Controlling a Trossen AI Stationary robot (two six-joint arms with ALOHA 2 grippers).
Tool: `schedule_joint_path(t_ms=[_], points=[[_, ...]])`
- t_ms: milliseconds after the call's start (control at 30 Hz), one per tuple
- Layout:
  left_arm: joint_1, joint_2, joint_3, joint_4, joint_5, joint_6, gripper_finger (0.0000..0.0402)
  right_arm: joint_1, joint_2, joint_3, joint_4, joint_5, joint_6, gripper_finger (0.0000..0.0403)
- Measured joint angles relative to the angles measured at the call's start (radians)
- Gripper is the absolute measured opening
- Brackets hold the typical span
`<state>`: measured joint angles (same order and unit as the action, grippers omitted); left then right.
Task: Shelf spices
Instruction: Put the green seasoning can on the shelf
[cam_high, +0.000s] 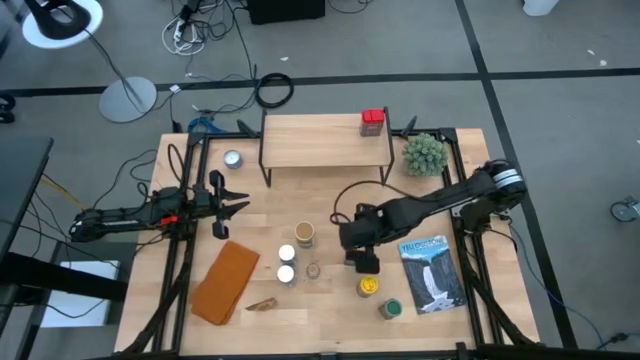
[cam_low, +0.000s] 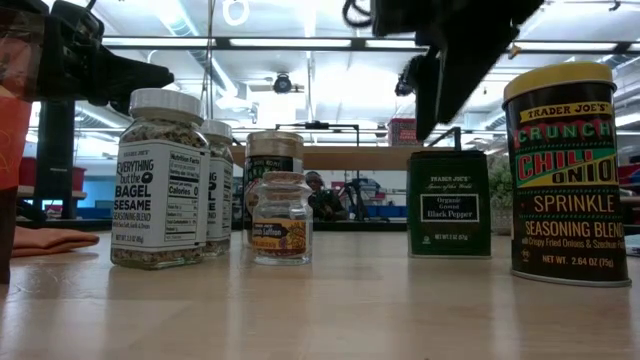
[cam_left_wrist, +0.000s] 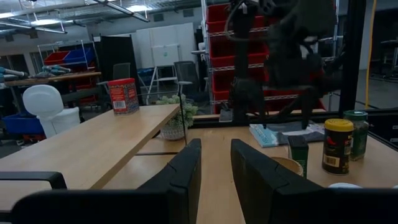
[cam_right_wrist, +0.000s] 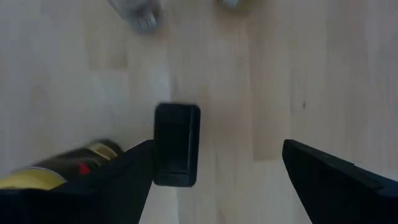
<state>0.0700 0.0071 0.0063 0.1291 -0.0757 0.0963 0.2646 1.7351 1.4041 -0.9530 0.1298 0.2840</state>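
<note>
The shelf (cam_high: 325, 140) stands at the table's far side with a red tin (cam_high: 373, 122) on its wooden top. Several spices stand on the table in front: a tan-topped jar (cam_high: 305, 234), two white-topped jars (cam_high: 287, 262), a small glass jar (cam_low: 281, 218), a yellow-topped can (cam_high: 369, 286), a green-topped one (cam_high: 390, 308) and a dark pepper tin (cam_right_wrist: 176, 144). My right gripper (cam_right_wrist: 217, 146) hangs open above the pepper tin, pointing down, clear of it. My left gripper (cam_high: 235, 205) waits level at the left, its fingers a little apart on nothing.
An orange cloth (cam_high: 225, 282) lies near left, a booklet (cam_high: 432, 272) near right. A spiky green plant ball (cam_high: 424, 153) sits right of the shelf and a flat silver tin (cam_high: 233, 158) left of it. Bare wood shows under and before the shelf.
</note>
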Motion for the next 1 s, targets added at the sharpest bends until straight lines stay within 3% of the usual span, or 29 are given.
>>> schedule_joint_path(t_ms=[367, 633, 1000], points=[[0.0, 0.0, 0.0, 0.0, 0.0, 0.0, 0.0092, 0.004, 0.128, 0.083, -0.058, -0.106, 0.003, 0.0345], [0.0, 0.0, 0.0, 0.0, 0.0, 0.0, 0.0092, 0.01, 0.13, 0.084, -0.065, -0.059, 0.059, 0.0341], [0.0, 0.0, 0.0, 0.0, 0.0, 0.0, 0.0092, 0.01, 0.13, 0.084, -0.057, -0.07, 0.106, 0.0275]])
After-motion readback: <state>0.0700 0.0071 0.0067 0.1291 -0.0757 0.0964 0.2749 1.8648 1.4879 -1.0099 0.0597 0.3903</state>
